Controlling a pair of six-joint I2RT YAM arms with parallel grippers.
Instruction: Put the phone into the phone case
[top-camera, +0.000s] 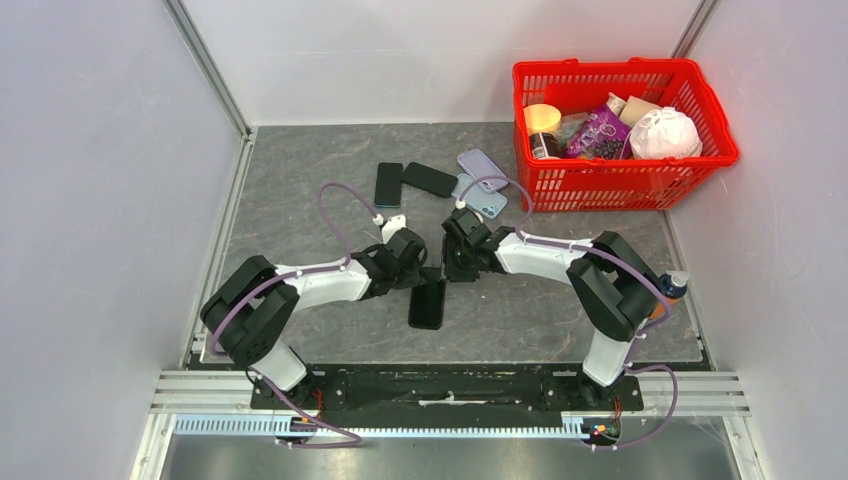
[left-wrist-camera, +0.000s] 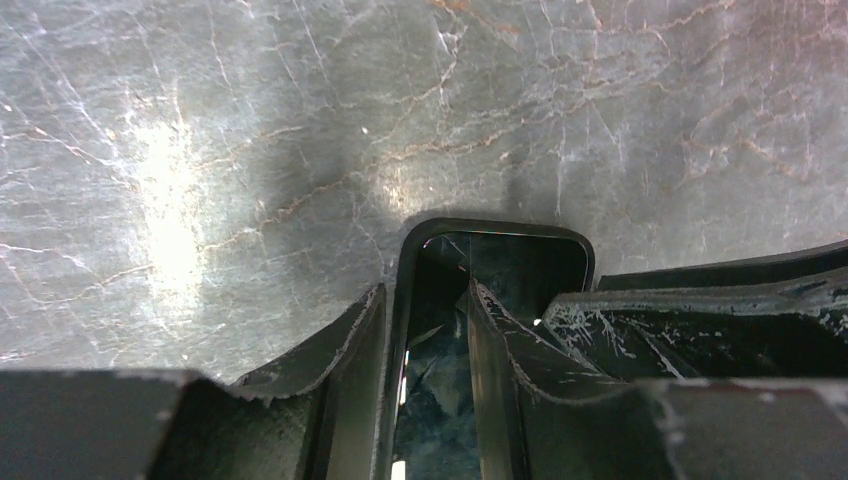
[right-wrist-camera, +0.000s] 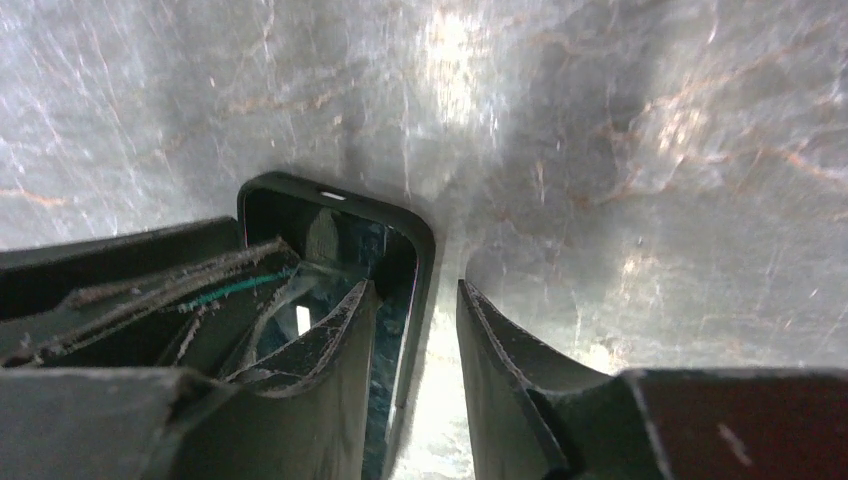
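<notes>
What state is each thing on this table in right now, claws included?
left gripper: open, straddling one long wall of the case.
right gripper: open, straddling the opposite wall.
phone case: flat on the table, open side up.
phone: apparently lying inside the case.
red basket: upright, full of items.
black phone: flat, apart from both grippers.
lavender case: flat, beside the basket.

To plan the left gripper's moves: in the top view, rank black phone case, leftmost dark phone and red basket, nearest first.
1. black phone case, right at the left gripper.
2. leftmost dark phone, farther back, slightly left.
3. red basket, far right corner.
</notes>
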